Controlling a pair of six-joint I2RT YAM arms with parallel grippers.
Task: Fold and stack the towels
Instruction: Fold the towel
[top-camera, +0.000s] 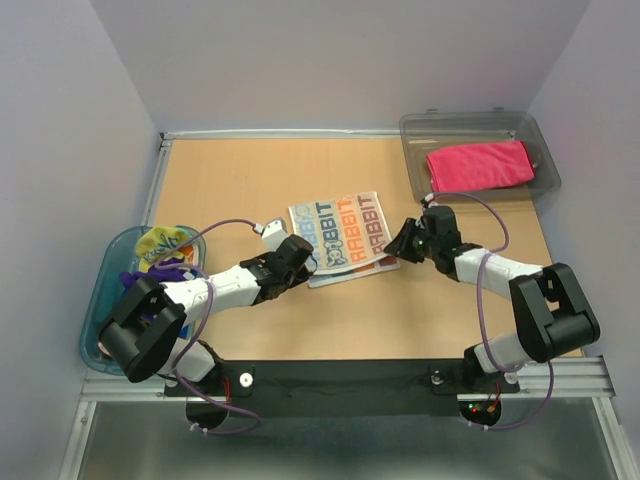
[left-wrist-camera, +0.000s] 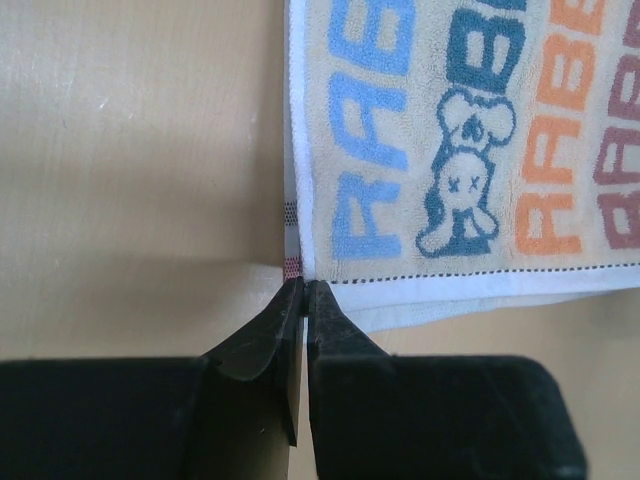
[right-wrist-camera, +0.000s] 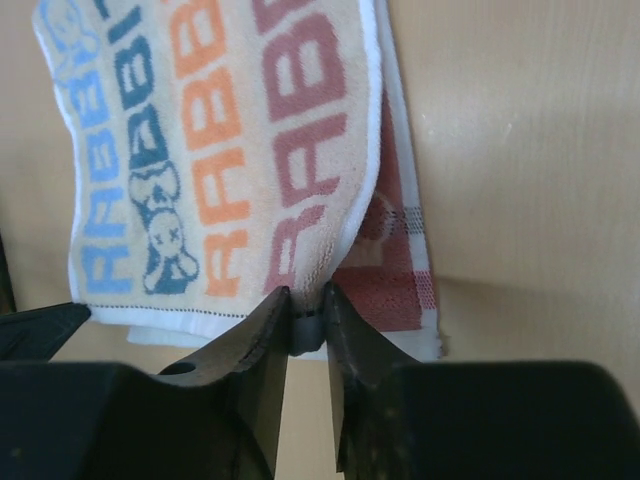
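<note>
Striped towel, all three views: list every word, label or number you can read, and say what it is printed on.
"RABBIT": on the striped towel, in big letters, repeated in four bands of light blue, teal, orange and dark pink.
Red underlayer of the same towel, seen in the right wrist view: the pale pattern is too blurred to read.
Nothing else carries readable text.

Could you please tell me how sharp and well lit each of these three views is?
Top external: even, soft light, no harsh shadows. Left wrist: the striped, lettered cloth towel is crisp, the left gripper underexposed black. Right wrist: lettering sharp, the right gripper equally dark.
</note>
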